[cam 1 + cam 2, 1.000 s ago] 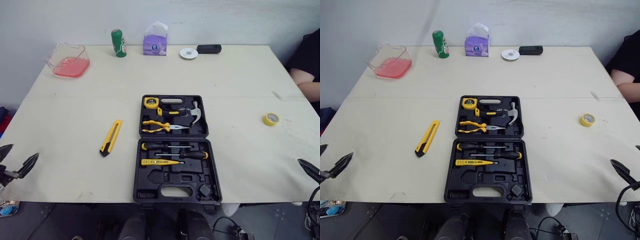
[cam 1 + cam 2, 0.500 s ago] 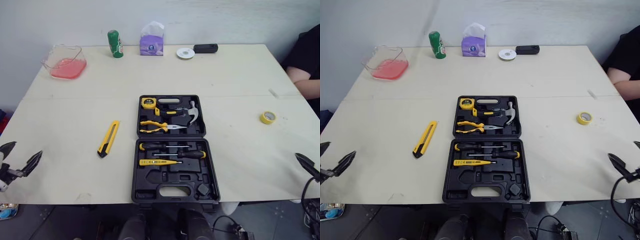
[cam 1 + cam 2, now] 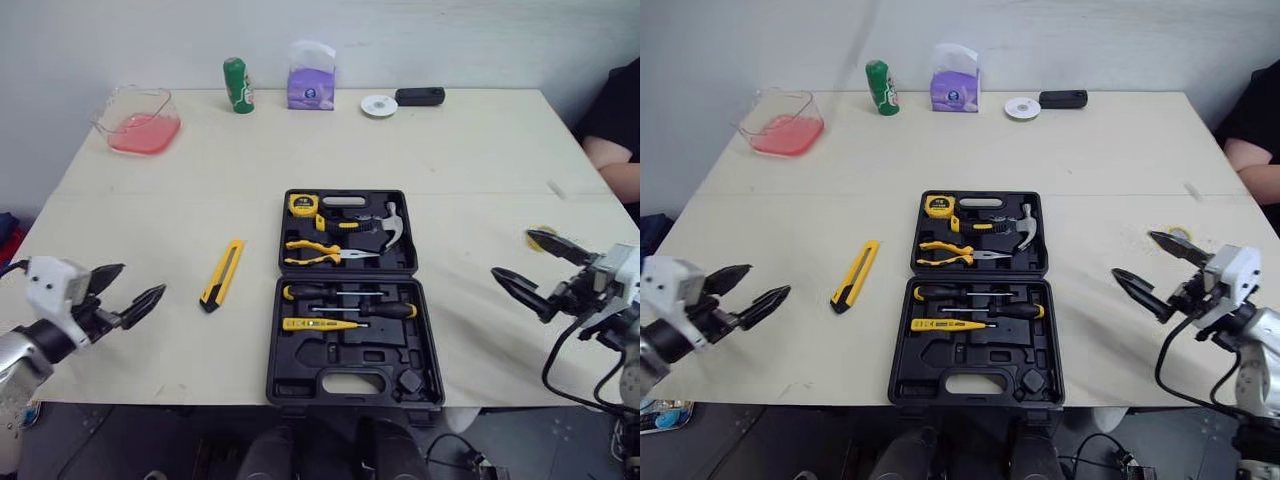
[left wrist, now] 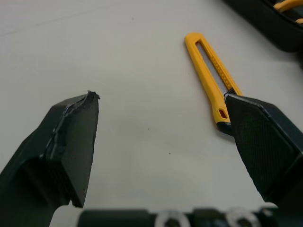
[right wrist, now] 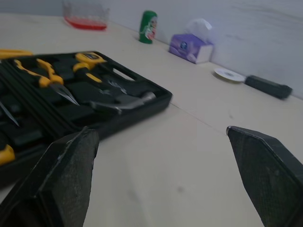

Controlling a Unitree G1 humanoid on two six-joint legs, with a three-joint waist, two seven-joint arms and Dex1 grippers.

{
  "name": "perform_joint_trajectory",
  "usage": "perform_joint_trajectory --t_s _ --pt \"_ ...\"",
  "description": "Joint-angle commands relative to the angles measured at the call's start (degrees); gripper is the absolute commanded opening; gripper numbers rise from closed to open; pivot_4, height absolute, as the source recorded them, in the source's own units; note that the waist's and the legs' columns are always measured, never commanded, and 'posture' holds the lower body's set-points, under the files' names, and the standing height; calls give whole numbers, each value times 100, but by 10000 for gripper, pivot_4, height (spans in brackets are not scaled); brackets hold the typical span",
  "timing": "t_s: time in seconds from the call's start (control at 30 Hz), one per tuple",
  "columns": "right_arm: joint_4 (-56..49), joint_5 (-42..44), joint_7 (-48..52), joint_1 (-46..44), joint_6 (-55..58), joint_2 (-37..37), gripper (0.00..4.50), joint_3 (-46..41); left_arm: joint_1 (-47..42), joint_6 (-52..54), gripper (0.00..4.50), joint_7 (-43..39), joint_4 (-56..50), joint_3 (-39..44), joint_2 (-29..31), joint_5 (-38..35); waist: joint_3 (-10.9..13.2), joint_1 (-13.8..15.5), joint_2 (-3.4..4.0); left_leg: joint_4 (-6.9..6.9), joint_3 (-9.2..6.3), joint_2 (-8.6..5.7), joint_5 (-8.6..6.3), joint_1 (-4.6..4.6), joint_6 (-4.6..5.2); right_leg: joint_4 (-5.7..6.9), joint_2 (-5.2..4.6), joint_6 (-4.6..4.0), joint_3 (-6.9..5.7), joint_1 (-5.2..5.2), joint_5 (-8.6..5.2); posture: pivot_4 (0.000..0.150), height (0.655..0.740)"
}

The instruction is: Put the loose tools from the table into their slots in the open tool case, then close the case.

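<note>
My left claw [image 3: 143, 277] is wide open and holds nothing. It hangs just above the table [image 3: 140, 180], near the left end of the front edge. Its two black fingers point at the yellow knife [image 3: 222, 274]. I think they are spread this far so the knife can slip in between them.

The knife lies flat, a little way past the claw and toward the middle of the table. It runs from the front toward the back. It is close to the left side of the tool case [image 3: 300, 380] but does not touch it. It looks like the one tool that is out of its slot, so I would grab it first.

My right claw [image 3: 510, 252] is wide open too, and it is empty. It hovers near the right edge of the table, to the right of the case. A yellow roll of tape [image 3: 540, 231] peeks out just behind its top finger. It may need to go in the case as well.

The case sits in the middle, by the front edge. It lies open and flat, so all the slots face up and I can drop tools in. The hammer [image 3: 385, 222], pliers [image 3: 320, 252] and screwdrivers [image 3: 350, 293] are already tucked in. A bare slot by the handle may be for the knife.

The lid is not shut yet. That comes last.
</note>
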Motion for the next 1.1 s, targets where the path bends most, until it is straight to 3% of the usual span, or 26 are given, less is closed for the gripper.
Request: perform_joint_trajectory --t_s 0.03,0.2,0.47,0.87,1.1 --pt "-568 251 161 -78 -6 105 45000 56 -332 847 44659 634 -567 -232 -70 -208 0 8 1 0 0 -1 0 0 0 1 0 1 2 0 1 1500 7400" --pt "-1147 438 313 -158 283 191 45000 348 -1102 2356 44659 1658 -1122 -977 -380 -258 0 25 -1 -2 1 1 1 -4 2 11 14 2 0 2 1 1500 7400" --pt "-1681 618 617 -59 842 145 45000 653 -2219 4175 44659 2919 -1251 -1843 -932 296 1 74 -9 3 1 -1 5 -10 2 8 25 6 -1 3 3 1500 7400" --pt "-2100 566 816 77 826 290 45000 923 -2738 4172 44659 3044 -448 -2681 -1508 1059 1 91 -13 5 -1 -3 21 -3 -6 10 27 6 -1 7 3 1500 7400" --pt "-2178 528 864 107 775 270 45000 953 -2411 4195 44659 2914 -390 -2492 -1663 1194 -1 100 -11 5 -4 -8 21 6 -6 8 19 6 1 16 3 1500 7400"
